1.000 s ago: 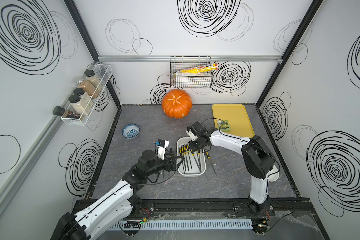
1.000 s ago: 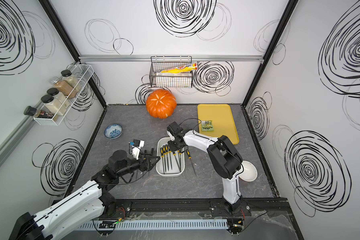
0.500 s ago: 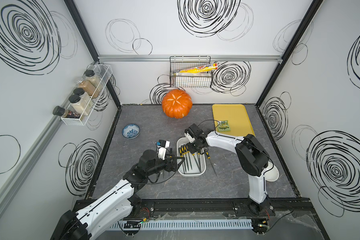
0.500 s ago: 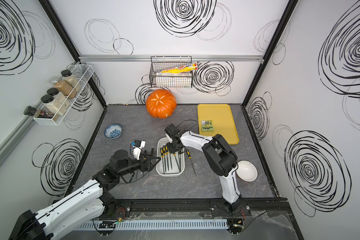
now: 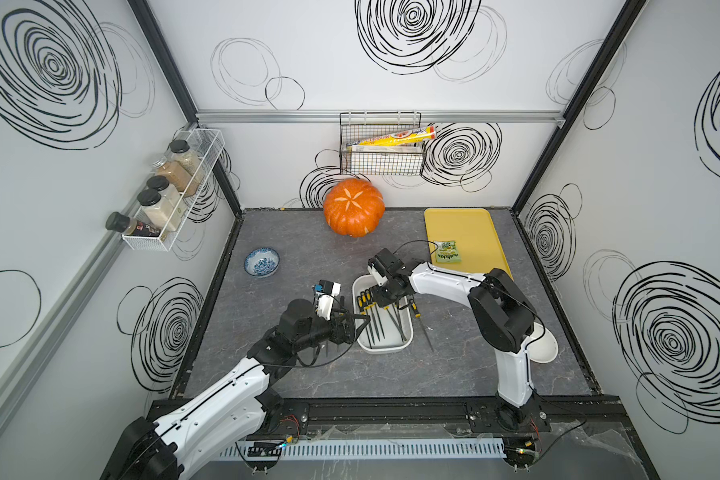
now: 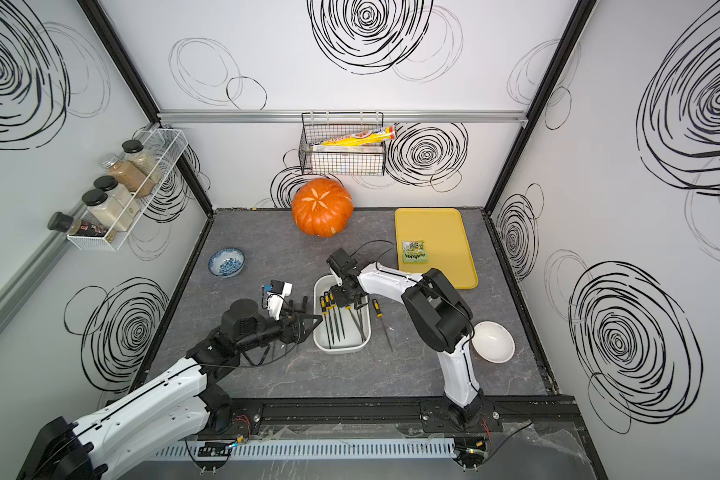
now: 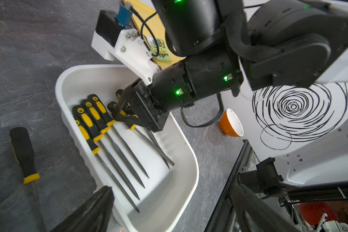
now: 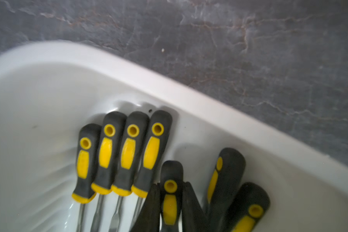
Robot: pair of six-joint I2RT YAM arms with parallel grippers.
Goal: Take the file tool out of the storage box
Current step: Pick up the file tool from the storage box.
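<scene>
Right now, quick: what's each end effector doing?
Left end effector: open, empty, beside the storage box.
Right end effector: closed on a file tool by its handle, inside the box.

White storage box (image 5: 385, 350) holding black-and-yellow file tools (image 7: 100, 128).
Low, round-cornered tub, upright; four lie side by side against one wall, three more slant beside them, another file tool (image 6: 377, 308) lies just outside.
</scene>
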